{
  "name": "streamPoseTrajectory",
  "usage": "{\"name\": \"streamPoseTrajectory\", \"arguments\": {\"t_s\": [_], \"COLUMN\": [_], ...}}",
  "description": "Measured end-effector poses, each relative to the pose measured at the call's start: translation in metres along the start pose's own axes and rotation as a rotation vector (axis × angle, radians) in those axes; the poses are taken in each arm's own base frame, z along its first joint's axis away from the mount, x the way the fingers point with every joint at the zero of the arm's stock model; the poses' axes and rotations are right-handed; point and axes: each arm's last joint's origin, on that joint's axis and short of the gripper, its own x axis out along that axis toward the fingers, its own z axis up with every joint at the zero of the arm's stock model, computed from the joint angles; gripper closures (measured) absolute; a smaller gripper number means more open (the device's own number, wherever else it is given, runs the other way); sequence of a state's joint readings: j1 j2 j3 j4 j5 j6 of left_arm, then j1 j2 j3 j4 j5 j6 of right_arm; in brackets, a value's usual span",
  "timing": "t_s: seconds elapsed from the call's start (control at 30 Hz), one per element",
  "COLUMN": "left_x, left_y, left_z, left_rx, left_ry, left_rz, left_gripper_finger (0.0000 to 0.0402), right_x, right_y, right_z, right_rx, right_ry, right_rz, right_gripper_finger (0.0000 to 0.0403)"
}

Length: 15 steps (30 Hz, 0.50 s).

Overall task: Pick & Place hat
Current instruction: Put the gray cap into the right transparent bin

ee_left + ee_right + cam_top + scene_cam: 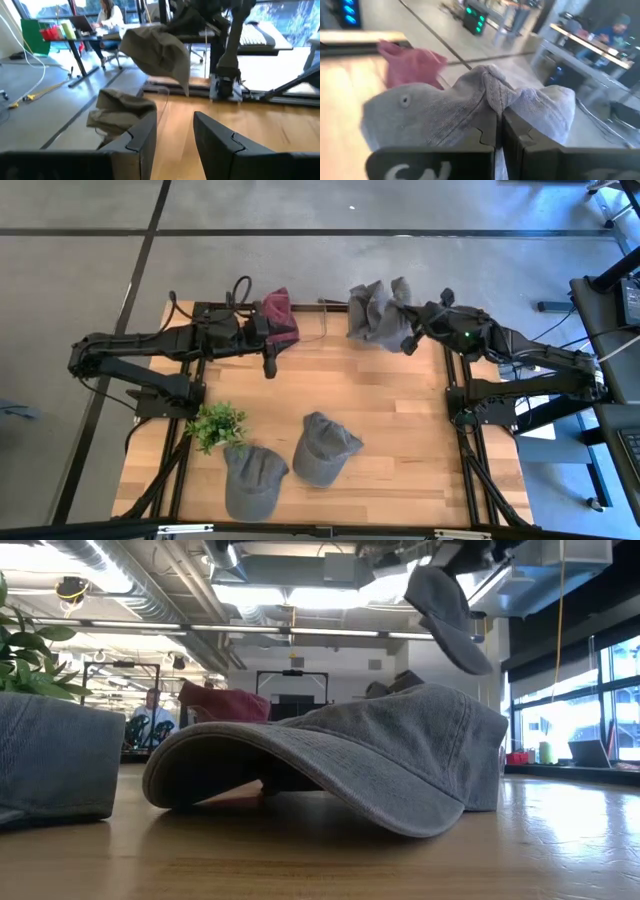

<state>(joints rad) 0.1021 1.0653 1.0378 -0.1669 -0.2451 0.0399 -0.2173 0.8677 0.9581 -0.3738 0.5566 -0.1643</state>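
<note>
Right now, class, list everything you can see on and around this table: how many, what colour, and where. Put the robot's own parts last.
Grey hats lying on the table: three, grey, two near edge, one beside the plant, the other next to it toward the middle, and the third at the far edge.
Grey hat held up: one, grey, at the far edge, pinched in the right gripper.
Red hat: one, dark red, far edge, by the left gripper.
Plant: one, green, near left part of the table.
Table: one, light wood.
Left gripper: dark, open, empty, over the far left part.
Right gripper: dark, shut on the grey hat.
</note>
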Motion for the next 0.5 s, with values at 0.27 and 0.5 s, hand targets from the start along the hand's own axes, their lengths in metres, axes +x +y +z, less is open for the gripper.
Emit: {"name": "streamPoseTrajectory", "arguments": {"t_s": [0.27,0.5], "left_x": [0.015,0.021], "left_y": [-0.003,-0.004], "left_z": [-0.009,-0.013], "left_rx": [0.013,-0.007], "left_ry": [0.061,0.081], "left_rz": [0.003,0.004], "left_gripper_finger": [0.0277,0.0277], "right_x": [0.016,0.04], "right_y": [-0.023,-0.031], "right_z": [-0.024,-0.055], "right_rx": [-0.066,-0.115], "right_ry": [0.061,-0.057], "right_rz": [-0.061,-0.069], "right_gripper_finger": [0.0391,0.0391]}}
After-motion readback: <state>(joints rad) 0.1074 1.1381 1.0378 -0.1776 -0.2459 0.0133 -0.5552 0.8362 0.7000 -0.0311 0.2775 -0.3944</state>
